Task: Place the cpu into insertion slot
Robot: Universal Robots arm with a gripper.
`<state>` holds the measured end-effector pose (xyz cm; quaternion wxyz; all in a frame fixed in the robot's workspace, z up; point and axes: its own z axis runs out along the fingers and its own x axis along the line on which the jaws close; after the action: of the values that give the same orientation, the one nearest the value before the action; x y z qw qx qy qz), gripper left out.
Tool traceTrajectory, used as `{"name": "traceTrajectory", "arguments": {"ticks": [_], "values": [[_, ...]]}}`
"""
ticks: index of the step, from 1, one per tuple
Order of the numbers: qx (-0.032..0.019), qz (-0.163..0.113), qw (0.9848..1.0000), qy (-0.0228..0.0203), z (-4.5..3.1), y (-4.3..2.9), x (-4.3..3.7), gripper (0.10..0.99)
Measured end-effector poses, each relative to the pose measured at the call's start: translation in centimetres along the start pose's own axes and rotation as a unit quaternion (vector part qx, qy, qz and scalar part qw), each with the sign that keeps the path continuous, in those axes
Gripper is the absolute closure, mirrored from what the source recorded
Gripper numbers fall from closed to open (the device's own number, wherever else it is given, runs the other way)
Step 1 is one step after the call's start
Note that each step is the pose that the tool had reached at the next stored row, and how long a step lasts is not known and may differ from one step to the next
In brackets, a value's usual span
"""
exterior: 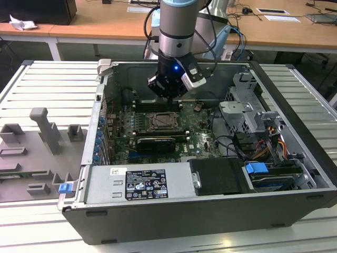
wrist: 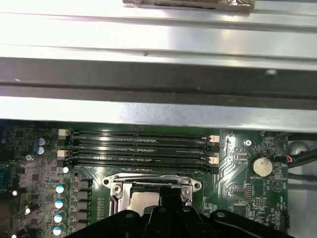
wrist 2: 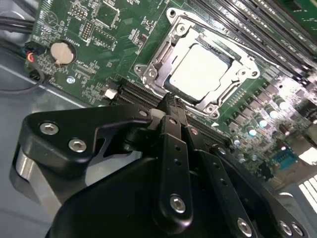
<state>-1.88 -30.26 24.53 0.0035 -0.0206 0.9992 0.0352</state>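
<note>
Inside the pc case [exterior: 295, 158], cpu [wrist 2: 200, 72] sits in insertion slot [wrist 2: 198, 64]; claw [wrist 2: 171, 101] above, fingers together, empty.

This looks like a robotics lab or test workshop. An open computer case [exterior: 210, 205] lies on its side on a ribbed metal work surface [exterior: 47, 84], its green circuit board [exterior: 158, 132] bared under a robot arm [exterior: 176, 26]. At the exterior view's left, grey plastic holders [exterior: 45, 132] stand on the same surface. At the far side runs a long wooden desk [exterior: 105, 29] with papers [exterior: 142, 8], cables and a dark box [exterior: 39, 10] on it, like a shared office bench.
</note>
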Motion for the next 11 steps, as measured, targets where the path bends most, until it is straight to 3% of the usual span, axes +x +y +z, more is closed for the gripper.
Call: {"name": "traceTrajectory", "arguments": {"ticks": [4,8,11], "values": [[0.0000,0.000,1.0000,0.0000,-0.13,-0.65,0.03,0.980],[-0.0001,0.000,1.0000,0.0000,-1.19,-0.58,0.02,0.980],[-0.0001,0.000,1.0000,0.0000,-1.30,-0.61,0.02,0.980]]}}
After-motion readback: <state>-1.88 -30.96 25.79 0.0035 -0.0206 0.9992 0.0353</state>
